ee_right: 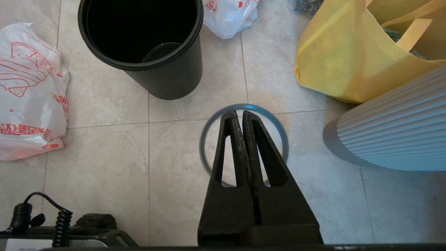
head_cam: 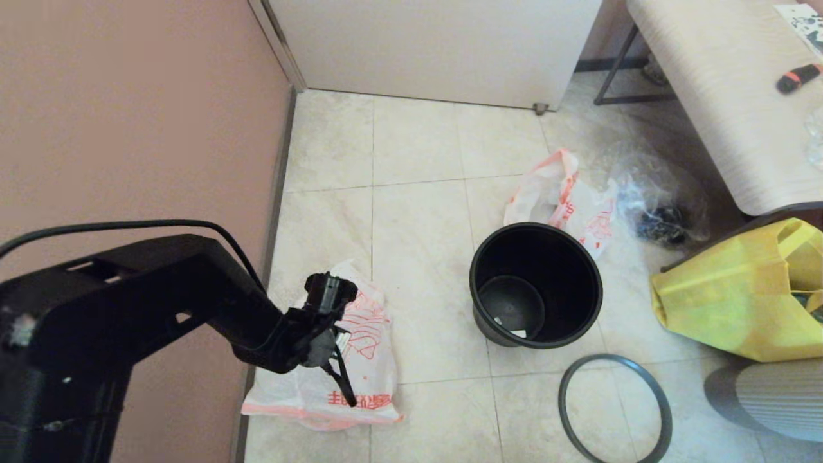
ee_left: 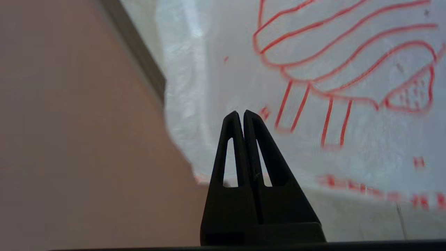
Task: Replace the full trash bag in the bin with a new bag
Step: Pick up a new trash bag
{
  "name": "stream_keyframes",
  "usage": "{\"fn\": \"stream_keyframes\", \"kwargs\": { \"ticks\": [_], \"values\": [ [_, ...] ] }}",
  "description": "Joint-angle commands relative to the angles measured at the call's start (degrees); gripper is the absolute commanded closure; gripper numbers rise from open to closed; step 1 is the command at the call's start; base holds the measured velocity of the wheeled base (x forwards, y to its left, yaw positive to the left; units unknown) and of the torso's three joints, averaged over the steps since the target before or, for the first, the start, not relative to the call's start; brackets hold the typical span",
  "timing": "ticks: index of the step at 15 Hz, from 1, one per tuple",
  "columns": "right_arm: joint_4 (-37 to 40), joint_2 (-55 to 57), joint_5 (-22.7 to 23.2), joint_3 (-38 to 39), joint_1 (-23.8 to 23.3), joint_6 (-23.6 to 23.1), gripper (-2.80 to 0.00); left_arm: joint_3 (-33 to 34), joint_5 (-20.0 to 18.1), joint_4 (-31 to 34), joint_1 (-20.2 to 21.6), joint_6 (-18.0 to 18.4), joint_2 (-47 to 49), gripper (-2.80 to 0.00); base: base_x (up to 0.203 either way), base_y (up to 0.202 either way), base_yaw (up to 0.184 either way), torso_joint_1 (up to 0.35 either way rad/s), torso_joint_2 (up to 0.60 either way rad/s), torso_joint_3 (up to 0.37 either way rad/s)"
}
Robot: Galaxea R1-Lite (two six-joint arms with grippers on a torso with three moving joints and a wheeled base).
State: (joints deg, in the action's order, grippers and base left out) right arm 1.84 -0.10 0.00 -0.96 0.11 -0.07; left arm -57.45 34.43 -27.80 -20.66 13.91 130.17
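Tiled floor (head_cam: 418, 212) seen from above. At nine o'clock of the bin (head_cam: 535, 283), beside the pink wall (head_cam: 128, 109): limp new bag (head_cam: 360, 360) lying flat, left gripper (head_cam: 350, 400) over it, fingers pressed together, grasping nothing. Centre: bin upright, unlined. At twelve o'clock, touching its rim: full trash bag (head_cam: 566, 199). At five o'clock: grey hoop (head_cam: 614, 411) flat on tiles, right gripper (ee_right: 240, 115) clenched above it, holding nothing. At three o'clock: yellow tote (head_cam: 739, 289).

Illegible orange-red characters on the new bag (head_cam: 360, 360) and full trash bag (head_cam: 582, 215)
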Motion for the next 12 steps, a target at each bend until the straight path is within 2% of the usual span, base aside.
{"fn": "stream_keyframes", "kwargs": {
  "ticks": [1, 2, 3, 4, 8, 12],
  "values": [
    [0.0, 0.1, 0.0, 0.0, 0.1, 0.0, 0.0, -1.3, 0.2, -2.9, 0.1, 0.1, 4.9, 0.0, 0.0, 0.0, 0.0, 0.0, 0.0, 0.0],
    [0.0, 0.1, 0.0, 0.0, 0.0, 0.0, 0.0, -2.1, 0.2, -5.7, 0.2, 0.2, 6.1, 0.0, 0.0, 0.0, 0.0, 0.0, 0.0, 0.0],
    [0.0, 0.1, 0.0, 0.0, 0.1, 0.0, 0.0, -2.4, 0.2, -7.3, 0.2, 0.3, 6.4, -1.74, 0.0, 0.0, 0.0, 0.0, 0.0, 0.0],
    [0.0, 0.1, 0.0, 0.0, 0.0, 0.0, 0.0, -3.2, 0.3, -7.9, 0.1, 0.3, 6.8, -2.8, 0.0, 0.0, 0.0, 0.0, 0.0, 0.0],
    [0.0, 0.1, 0.0, 0.0, 0.1, 0.0, 0.0, -8.3, 1.0, -7.7, 0.4, 0.7, 9.8, -2.8, 0.0, 0.0, 0.0, 0.0, 0.0, 0.0],
    [0.0, 0.1, 0.0, 0.0, 0.0, 0.0, 0.0, -15.8, 0.5, -7.7, 2.1, 3.5, 15.3, -2.8, 0.0, 0.0, 0.0, 0.0, 0.0, 0.0]
  ]
}}
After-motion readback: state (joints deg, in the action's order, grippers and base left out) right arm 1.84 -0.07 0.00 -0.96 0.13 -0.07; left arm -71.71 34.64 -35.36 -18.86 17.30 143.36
